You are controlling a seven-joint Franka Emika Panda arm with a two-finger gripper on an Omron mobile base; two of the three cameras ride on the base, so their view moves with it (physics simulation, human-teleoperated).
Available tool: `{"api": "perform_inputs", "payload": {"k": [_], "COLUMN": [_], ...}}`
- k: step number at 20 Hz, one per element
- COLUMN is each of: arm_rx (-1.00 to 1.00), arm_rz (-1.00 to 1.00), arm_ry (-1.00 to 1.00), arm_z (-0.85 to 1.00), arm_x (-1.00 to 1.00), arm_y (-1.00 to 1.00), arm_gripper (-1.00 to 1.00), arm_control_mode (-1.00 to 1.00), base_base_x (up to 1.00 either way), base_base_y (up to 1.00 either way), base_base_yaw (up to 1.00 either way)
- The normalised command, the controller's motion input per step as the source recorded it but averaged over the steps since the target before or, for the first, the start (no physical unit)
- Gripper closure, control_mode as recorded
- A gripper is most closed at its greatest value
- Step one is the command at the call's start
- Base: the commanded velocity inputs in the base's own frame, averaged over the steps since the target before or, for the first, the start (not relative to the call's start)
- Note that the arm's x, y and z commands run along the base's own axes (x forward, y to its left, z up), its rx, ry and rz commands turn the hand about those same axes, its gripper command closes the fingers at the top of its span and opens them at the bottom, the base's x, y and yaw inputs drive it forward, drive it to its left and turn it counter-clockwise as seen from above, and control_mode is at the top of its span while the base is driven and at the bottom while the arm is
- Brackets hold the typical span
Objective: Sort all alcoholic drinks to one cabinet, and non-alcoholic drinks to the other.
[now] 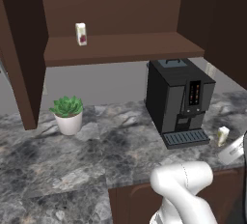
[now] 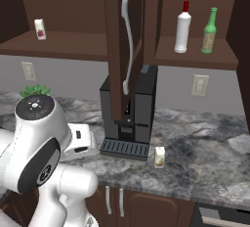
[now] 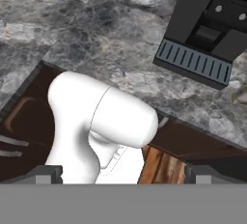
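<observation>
Now, claw: gripper (image 3: 123, 172) wide open, holding nothing, drawn back high above the robot's base, short of the counter, looking down at the robot's own arm.
Next target: cream carton (image 2: 159, 157) upright on the counter (image 2: 205, 167), just right of the coffee machine's (image 2: 132, 113) drip tray; it lies ahead and right of the gripper, long axis vertical.
Wide cabinet (image 1: 120, 49): white carton (image 1: 81, 34) stands on its shelf.
Narrow cabinet (image 2: 195, 57): door (image 2: 119, 40) open; green bottle (image 2: 209, 31) beside a white bottle (image 2: 182, 27).
Count: two cartons, one green bottle, one white bottle, one potted plant (image 1: 68, 114).
</observation>
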Motion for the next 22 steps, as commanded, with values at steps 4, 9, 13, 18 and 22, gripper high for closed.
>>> {"api": "perform_inputs", "payload": {"k": [4, 9, 13, 18, 22], "arm_rx": [0.0, 0.0, 0.0, 0.0, 0.0], "arm_rz": [0.0, 0.0, 0.0, 0.0, 0.0], "arm_ry": [0.0, -0.01, -0.01, -0.01, -0.03], "arm_z": [-0.15, -0.15, -0.15, -0.14, -0.11], "arm_x": [-0.09, -0.1, -0.11, -0.07, 0.0], "arm_y": [-0.23, -0.23, -0.22, -0.21, -0.17], "arm_gripper": [-1.0, -1.0, -1.0, -1.0, -1.0], "arm_control_mode": [-1.0, -1.0, -1.0, -1.0, -1.0], "base_base_x": [0.0, 0.0, 0.0, 0.0, 0.0], "base_base_y": [0.0, 0.0, 0.0, 0.0, 0.0], "base_base_yaw": [0.0, 0.0, 0.0, 0.0, 0.0]}}
